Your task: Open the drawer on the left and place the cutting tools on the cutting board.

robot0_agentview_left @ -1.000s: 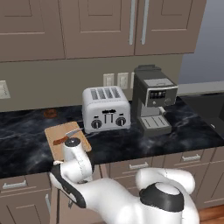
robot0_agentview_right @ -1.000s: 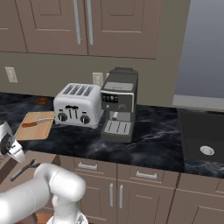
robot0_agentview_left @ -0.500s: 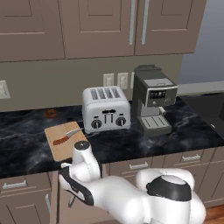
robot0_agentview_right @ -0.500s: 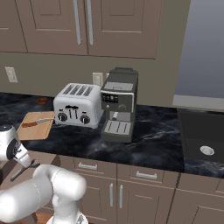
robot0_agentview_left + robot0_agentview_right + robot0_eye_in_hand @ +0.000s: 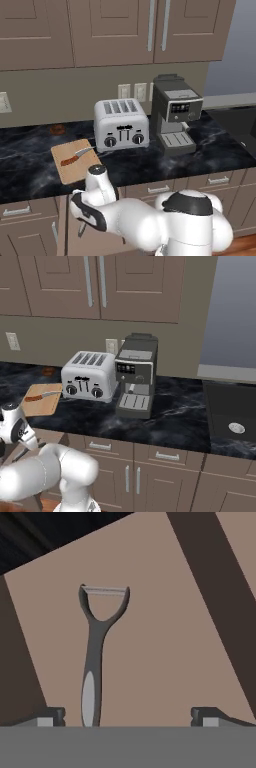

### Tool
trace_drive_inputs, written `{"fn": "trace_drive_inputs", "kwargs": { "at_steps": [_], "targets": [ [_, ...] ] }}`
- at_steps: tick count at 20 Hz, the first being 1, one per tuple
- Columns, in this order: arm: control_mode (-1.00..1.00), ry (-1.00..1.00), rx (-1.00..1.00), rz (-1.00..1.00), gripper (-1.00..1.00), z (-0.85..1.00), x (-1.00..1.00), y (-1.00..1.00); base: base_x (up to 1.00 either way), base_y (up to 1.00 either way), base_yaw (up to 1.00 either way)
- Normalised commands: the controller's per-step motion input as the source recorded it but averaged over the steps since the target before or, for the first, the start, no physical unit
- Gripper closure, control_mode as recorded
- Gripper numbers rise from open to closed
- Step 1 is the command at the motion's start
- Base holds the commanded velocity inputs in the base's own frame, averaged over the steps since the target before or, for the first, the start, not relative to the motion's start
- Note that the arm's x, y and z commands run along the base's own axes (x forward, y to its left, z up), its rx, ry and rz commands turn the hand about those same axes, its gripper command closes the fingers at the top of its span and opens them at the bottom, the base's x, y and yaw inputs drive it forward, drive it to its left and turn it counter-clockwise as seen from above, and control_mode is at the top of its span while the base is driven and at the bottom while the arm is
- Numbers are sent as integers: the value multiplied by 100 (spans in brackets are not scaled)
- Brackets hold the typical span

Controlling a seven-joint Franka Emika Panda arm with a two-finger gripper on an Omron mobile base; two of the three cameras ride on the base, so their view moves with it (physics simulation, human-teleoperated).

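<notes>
Hand [image 5: 127, 714] spread open above grey peeler [image 5: 94, 657], fingertips in view at lower left and right

Open drawer [image 5: 165, 637]: tan floor mostly bare, one grey peeler [image 5: 95, 657] lying flat left of centre, wide free room right of it up to the dark side wall. Counter: cutting board [image 5: 76, 162] has the knife [image 5: 75, 155] across its middle, bare wood around it. Toaster [image 5: 121, 124] stands just beside the board's right edge, coffee machine [image 5: 175, 113] further right, the counter in front of both open. Dark countertop [image 5: 25, 165] left of board is free.
</notes>
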Motion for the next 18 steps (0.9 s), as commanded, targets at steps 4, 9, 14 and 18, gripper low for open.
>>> {"fn": "trace_drive_inputs", "kwargs": {
  "at_steps": [4,9,14,18],
  "targets": [
    [-100,7,0,1,-100,0,37,0,0,0,0],
    [-100,4,0,0,-100,-2,27,0,0,0,0],
    [-100,9,-2,2,-100,-33,4,4,0,0,0],
    [-100,6,0,4,-100,-36,3,3,0,0,0]
  ]
}}
